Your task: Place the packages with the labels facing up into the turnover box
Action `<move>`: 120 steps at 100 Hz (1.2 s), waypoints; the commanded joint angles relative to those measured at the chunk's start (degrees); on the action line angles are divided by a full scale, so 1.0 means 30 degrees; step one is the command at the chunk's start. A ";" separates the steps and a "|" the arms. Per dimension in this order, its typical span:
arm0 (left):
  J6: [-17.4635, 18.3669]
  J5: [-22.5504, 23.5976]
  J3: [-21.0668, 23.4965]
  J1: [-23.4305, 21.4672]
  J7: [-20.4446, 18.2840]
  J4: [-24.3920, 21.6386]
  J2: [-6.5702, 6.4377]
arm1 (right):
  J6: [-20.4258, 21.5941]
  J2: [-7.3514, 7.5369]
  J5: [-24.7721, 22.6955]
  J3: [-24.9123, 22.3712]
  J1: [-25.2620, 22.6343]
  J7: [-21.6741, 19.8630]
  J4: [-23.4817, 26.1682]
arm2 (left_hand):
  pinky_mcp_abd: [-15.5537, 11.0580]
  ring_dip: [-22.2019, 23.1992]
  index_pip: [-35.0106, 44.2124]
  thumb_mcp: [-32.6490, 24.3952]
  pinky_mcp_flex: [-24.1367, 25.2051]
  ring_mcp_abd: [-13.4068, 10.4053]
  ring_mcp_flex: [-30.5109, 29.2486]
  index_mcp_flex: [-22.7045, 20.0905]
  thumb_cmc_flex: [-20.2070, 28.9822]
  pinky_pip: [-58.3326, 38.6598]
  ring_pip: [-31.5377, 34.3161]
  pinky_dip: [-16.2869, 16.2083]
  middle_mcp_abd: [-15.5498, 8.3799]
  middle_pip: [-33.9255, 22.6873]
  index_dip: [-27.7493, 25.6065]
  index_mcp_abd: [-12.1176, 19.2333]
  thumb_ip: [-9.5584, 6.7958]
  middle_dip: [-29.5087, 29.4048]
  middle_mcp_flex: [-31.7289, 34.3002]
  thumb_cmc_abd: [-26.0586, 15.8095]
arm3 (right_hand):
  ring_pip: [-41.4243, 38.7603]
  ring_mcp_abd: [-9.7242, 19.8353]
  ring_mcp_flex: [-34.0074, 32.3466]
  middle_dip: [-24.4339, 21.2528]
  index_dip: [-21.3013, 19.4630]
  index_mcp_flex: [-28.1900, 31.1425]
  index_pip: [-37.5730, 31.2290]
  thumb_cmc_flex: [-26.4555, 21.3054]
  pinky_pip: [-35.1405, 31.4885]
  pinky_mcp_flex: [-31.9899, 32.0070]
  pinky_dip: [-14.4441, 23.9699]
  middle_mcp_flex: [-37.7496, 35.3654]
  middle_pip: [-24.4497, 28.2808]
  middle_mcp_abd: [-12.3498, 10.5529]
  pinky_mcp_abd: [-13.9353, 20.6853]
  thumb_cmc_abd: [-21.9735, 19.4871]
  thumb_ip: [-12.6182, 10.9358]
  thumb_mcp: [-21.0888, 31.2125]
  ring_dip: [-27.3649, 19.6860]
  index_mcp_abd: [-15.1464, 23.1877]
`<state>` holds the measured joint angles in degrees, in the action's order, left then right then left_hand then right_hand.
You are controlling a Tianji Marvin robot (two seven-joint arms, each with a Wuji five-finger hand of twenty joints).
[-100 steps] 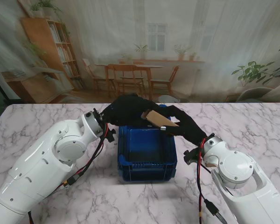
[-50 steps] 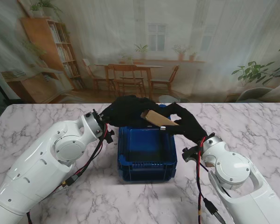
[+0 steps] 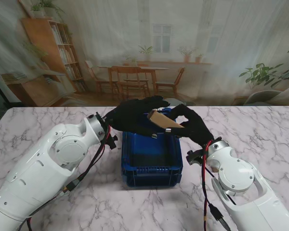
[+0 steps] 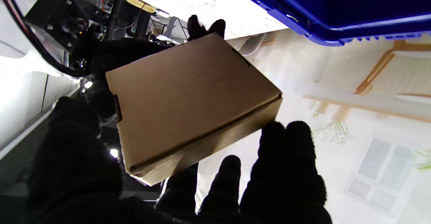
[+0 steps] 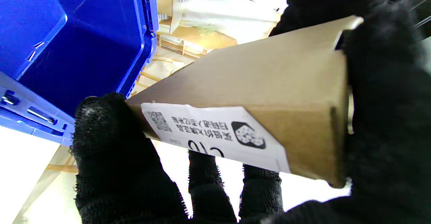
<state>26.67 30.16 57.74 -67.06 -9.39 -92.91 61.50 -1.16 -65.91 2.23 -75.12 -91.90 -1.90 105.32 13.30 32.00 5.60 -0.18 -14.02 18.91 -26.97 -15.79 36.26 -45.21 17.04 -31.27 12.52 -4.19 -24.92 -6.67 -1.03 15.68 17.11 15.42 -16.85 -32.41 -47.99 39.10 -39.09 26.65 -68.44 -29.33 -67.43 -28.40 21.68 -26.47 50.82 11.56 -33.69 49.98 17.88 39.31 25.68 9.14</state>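
Observation:
A brown cardboard package (image 3: 162, 120) hangs tilted over the far rim of the blue turnover box (image 3: 152, 169). Only my black-gloved right hand holds it. My left hand (image 3: 131, 116) is open around its left end, with the fingers (image 4: 279, 163) spread on the far side and the thumb on the near side. My right hand (image 3: 193, 126) pinches its right end between fingers (image 5: 114, 150) and thumb. The right wrist view shows a white printed label (image 5: 215, 133) on one face of the package (image 5: 256, 79). In the left wrist view the package (image 4: 188, 102) shows a plain face. No label shows in the stand view.
The box (image 5: 67, 32) stands in the middle of a white marbled table (image 3: 260, 130), and its inside looks dark and bare. Both white forearms flank it. Black and red cables (image 3: 205, 192) hang from the wrists. A printed room backdrop stands behind the table.
The package's left end has shifted slightly right and farther from me and tilted more. My left hand's upper fingers have lifted and spread over it. My right hand has risen with it.

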 commanded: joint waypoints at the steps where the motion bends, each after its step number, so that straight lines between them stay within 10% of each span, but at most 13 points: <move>1: -0.0291 -0.0450 -0.0082 -0.0050 -0.0656 -0.0022 0.0077 | 0.0159 -0.0204 -0.0217 0.0119 0.0002 0.0141 0.0172 | -0.0378 -0.1446 -0.0665 0.0409 0.0433 -0.0665 0.1130 0.0809 -0.0733 0.1212 -0.1474 0.0729 0.0278 0.0739 0.0406 -0.0225 0.0687 -0.0591 -0.1153 0.0124 | -0.9262 0.9048 -0.2588 0.0689 -0.1188 0.1964 -0.3005 -0.5392 -0.1375 -0.1551 -0.0175 -0.1285 0.2553 -0.0636 0.5249 -0.1766 -0.1683 0.9636 0.1096 0.1299; 69: -0.3918 -0.3341 0.0432 0.0497 -0.2679 0.0446 0.0078 | 0.1766 -0.0316 -0.3057 0.0263 0.0352 0.1775 -0.1094 | -0.0447 -0.2728 -0.0871 0.0593 0.0469 0.0287 0.1945 0.2102 -0.1886 0.2171 -0.1437 0.1490 0.1807 0.1372 -0.0054 -0.2060 0.0767 -0.1265 -0.2094 -0.3111 | -0.9419 0.9186 -0.3135 0.0671 -0.1203 0.2205 -0.3095 -0.5566 -0.1426 -0.2190 -0.0547 -0.1810 0.2791 -0.0782 0.5436 -0.1767 -0.1621 1.0348 0.1043 0.1358; 100: -0.7369 -0.6323 -0.0110 0.2451 -0.6978 0.0563 -0.0352 | 0.3303 -0.0318 -0.5672 0.0588 0.0621 0.3018 -0.1793 | -0.0005 -0.4358 -0.0645 0.0791 0.1174 0.0913 0.3607 0.1382 -0.4139 0.4462 -0.2713 0.2985 0.2636 0.1167 -0.0179 -0.5211 0.1030 -0.1460 -0.0731 -0.3102 | -0.9388 0.9222 -0.3131 0.0634 -0.1227 0.2204 -0.3122 -0.5623 -0.1424 -0.2217 -0.0659 -0.1825 0.2806 -0.0843 0.5522 -0.1823 -0.1605 1.0453 0.0990 0.1422; 120: -0.8435 -0.6959 -0.1589 0.4244 -0.8688 0.1366 -0.0508 | 0.4416 -0.0365 -0.7562 0.0947 0.0772 0.4220 -0.2394 | -0.0417 -0.4488 -0.1033 0.0811 0.1182 0.0697 0.3750 0.2021 -0.4264 0.4761 -0.2756 0.3141 0.2547 0.1361 -0.0066 -0.5301 0.1057 -0.1398 -0.1544 -0.2026 | -0.9362 0.9286 -0.3164 0.0612 -0.1232 0.2256 -0.3141 -0.5667 -0.1421 -0.2201 -0.0729 -0.1828 0.2840 -0.0874 0.5555 -0.1857 -0.1602 1.0526 0.0957 0.1531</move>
<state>1.60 9.45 53.38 -55.37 -34.29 -89.44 59.78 11.44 -66.69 -20.06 -72.80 -89.74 10.12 98.87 13.96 19.19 3.47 0.51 -10.63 20.97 -16.48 -11.43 26.44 -32.50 10.03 -22.71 19.76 -0.85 -25.05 -21.96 0.69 11.56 13.87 7.72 -16.81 -32.11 -50.00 39.98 -40.32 30.15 -72.00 -29.33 -68.51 -31.32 20.31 -30.83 54.93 10.13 -33.69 49.94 18.23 39.30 25.51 10.03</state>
